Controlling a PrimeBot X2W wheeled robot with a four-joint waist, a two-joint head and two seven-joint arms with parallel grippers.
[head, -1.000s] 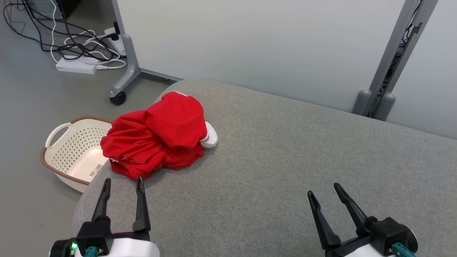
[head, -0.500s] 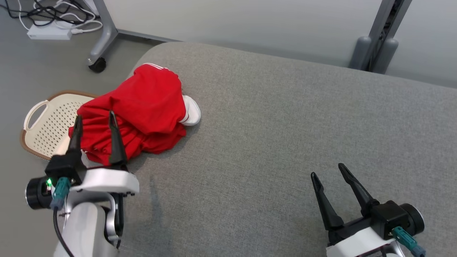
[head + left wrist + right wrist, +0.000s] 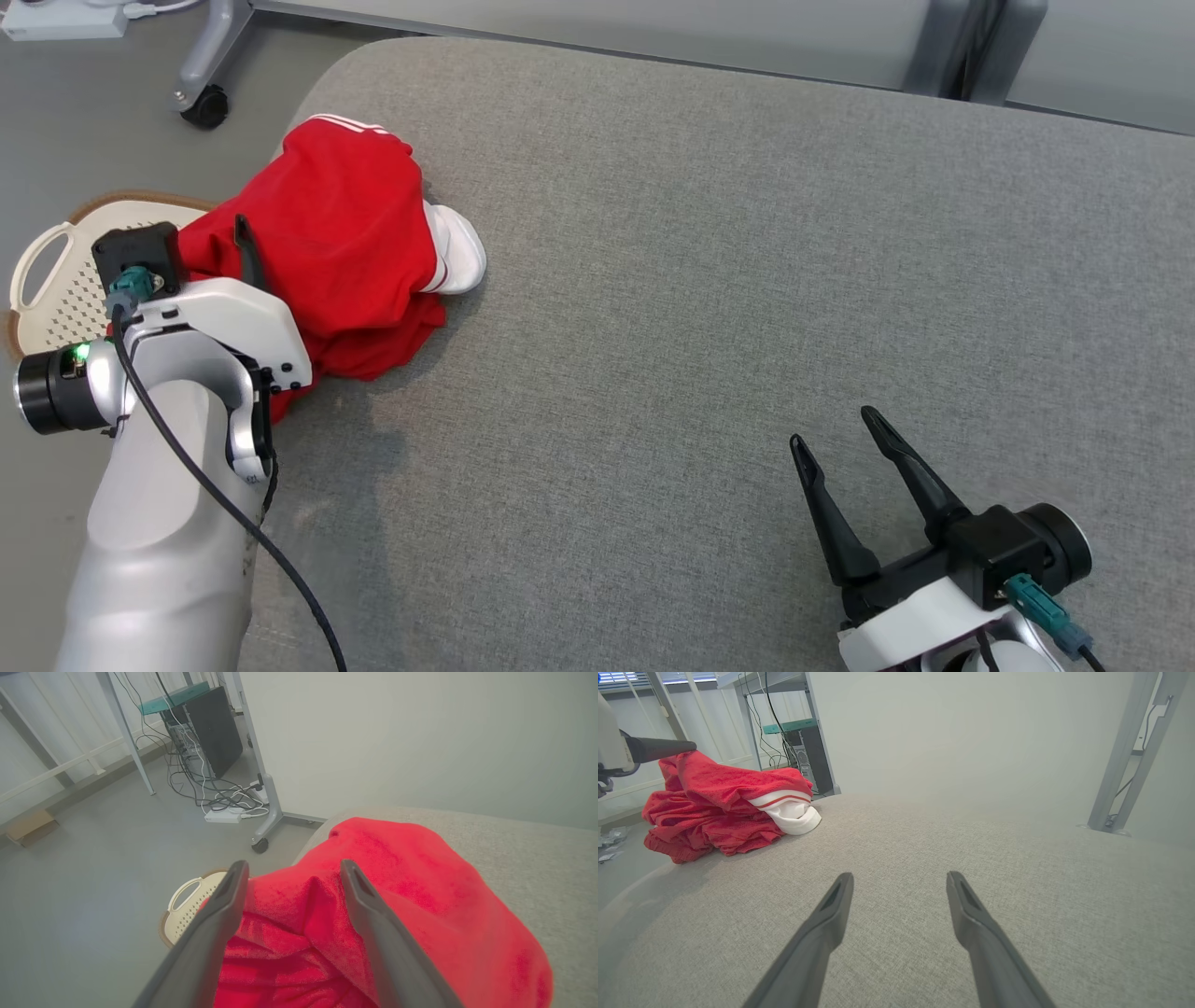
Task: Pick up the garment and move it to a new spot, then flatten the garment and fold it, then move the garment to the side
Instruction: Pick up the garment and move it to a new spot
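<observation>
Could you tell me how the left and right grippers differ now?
The left gripper is over the red garment, a fold between its fingers; the right gripper hangs over bare grey cushion. The left is near the basket, the right far from it. Both are open.

power strip (image 3: 56, 21) cropped, basket (image 3: 47, 289) obscured (by garment (image 3: 345, 233))

Soft red cloth garment (image 3: 345, 233) on rough grey woven cushion (image 3: 747, 280).
</observation>
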